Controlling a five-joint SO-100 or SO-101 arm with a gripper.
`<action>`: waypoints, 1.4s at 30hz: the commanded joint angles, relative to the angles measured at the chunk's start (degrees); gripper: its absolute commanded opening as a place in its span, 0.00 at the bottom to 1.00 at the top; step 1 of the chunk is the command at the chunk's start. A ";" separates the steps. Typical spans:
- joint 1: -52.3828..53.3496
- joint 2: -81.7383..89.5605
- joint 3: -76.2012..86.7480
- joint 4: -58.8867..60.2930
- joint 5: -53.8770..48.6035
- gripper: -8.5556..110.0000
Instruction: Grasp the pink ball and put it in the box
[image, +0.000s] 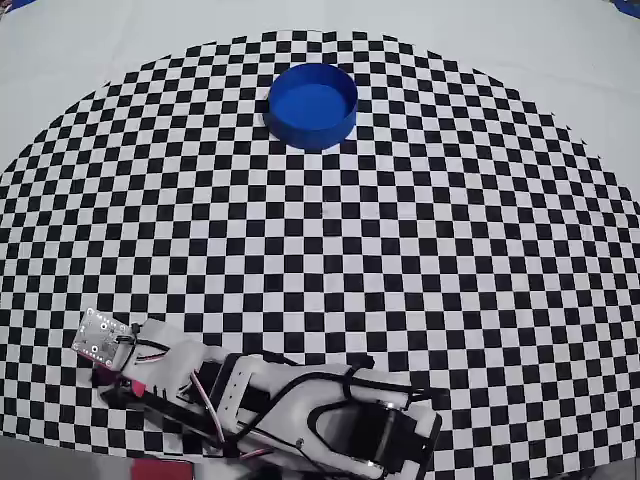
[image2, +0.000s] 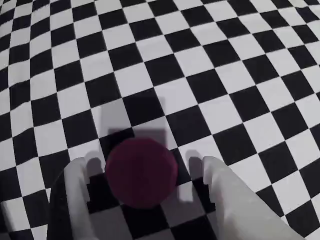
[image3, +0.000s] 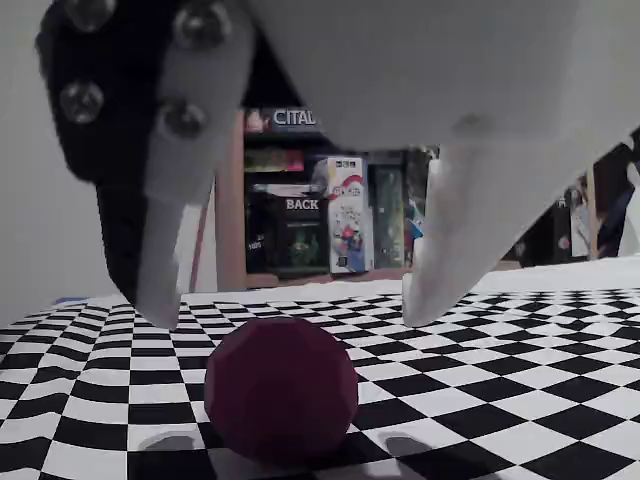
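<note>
Magenta, matte, faintly faceted: the pink ball (image2: 141, 172) sits on the checkered cloth (image2: 210, 65) directly under the claw, centred in the gap between the two white fingers.

Left to right in the wrist view: left finger (image2: 75, 195), a sliver of cloth, the ball, another sliver, right finger (image2: 225, 190). Neither finger touches it.

The fixed view (image3: 281, 388) agrees: the ball rests on the cloth, both fingertips hang above and to either side of it, with the gripper (image3: 290, 305) spread wider than the ball and not yet lowered around it. Claw is released, nothing held.

The overhead view shows the arm folded low at the bottom edge; the ball is hidden there under the gripper (image: 110, 385). The box (image: 312, 104) stands well apart from the claw, far up the cloth and to the right of it in that view, and looks empty.

Handling, as a judgement: small, probably light and rigid, with a smooth rounded surface, so it can roll or squirt out if pinched off-centre or too high. Best hold is across the widest part, fingers lowered to mid-height on opposite sides, then closed evenly. No sign it is fragile. Weight cannot be told for sure.
</note>
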 joint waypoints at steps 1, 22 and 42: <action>0.62 -0.88 0.26 -0.97 -0.44 0.29; 0.44 -5.89 0.09 -5.27 -0.44 0.30; 0.18 -10.72 -1.14 -7.91 -0.44 0.30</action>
